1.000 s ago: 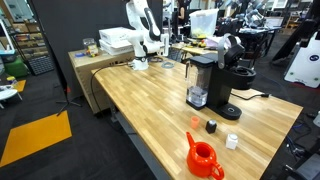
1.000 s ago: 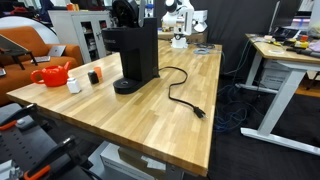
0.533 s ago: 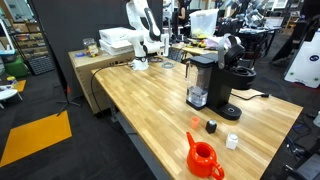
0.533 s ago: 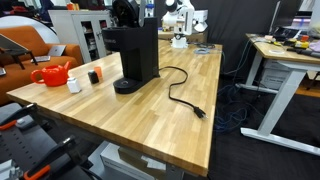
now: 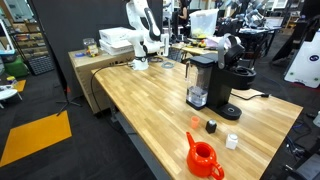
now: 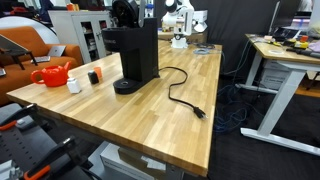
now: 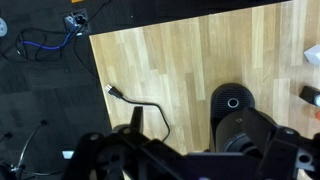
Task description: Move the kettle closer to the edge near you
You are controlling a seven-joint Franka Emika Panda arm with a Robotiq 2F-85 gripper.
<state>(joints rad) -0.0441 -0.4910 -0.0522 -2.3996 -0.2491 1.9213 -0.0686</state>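
Nothing visible has shifted over the last second: in both exterior views the small orange-red rounded kettle (image 5: 203, 157) (image 6: 50, 75) sits at the same spot on the light-wood butcher-block counter (image 5: 140, 100) (image 6: 150, 115), the black coffee machine (image 5: 205, 80) (image 6: 135, 55) and its black power cord (image 6: 180, 95) lie as before, and the white robot arm (image 5: 140, 22) (image 6: 183, 20) at the far end holds the same pose

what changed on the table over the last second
Nothing visibly changed. The kettle sits in the same spot near the black cap, and the coffee machine and its cord have not moved.
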